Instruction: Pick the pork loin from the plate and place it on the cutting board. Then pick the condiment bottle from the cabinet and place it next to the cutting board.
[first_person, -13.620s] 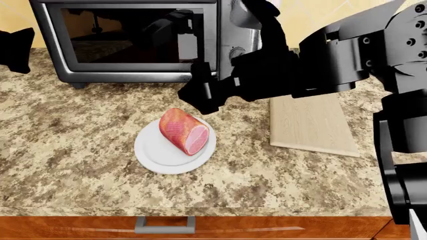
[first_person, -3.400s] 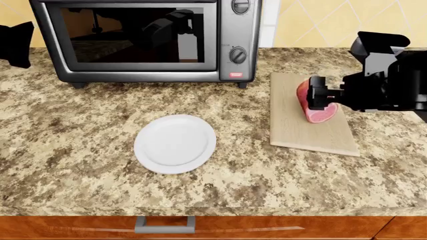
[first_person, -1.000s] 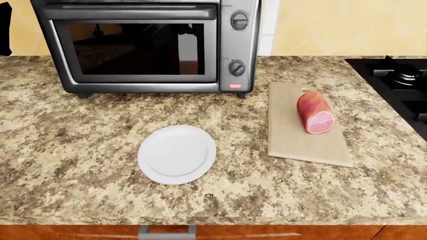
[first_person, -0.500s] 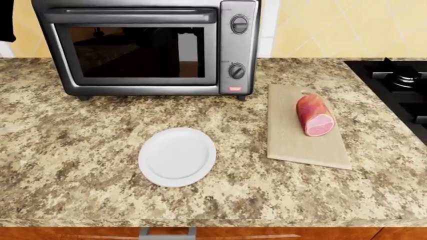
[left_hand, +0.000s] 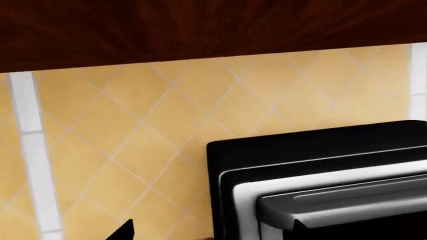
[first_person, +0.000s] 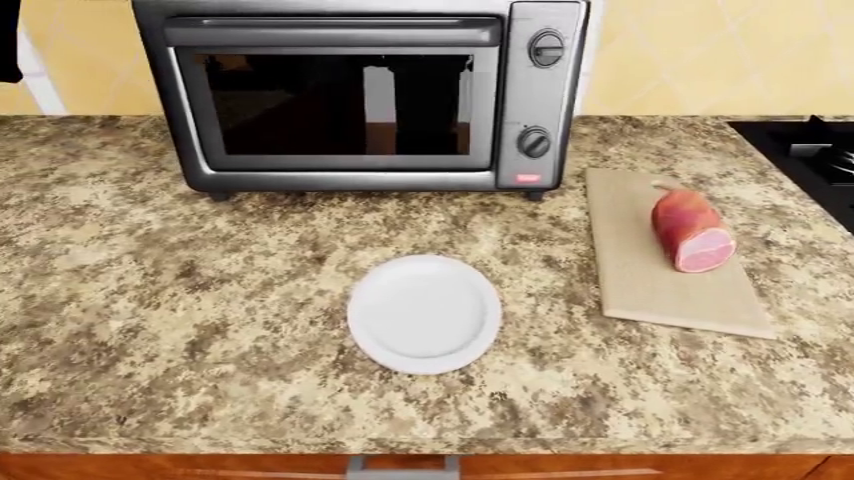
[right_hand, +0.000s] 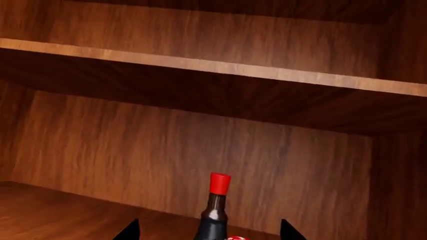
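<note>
One step is done; the right tool (right_hand: 208, 231), spread wide, is lining up on the condiment bottle (right_hand: 215, 210), lower centre, needing closure.

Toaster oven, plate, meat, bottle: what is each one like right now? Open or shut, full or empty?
Toaster oven: door shut.
Plate: empty, flat on the counter.
Pork loin: lying on its side on the cutting board.
Condiment bottle: upright in the cabinet, red top on, not yet gripped.
Right gripper: jaws open, either side of the bottle.

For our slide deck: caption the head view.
Pink pork loin on tan wooden cutting board; round white plate sits bare.
</note>
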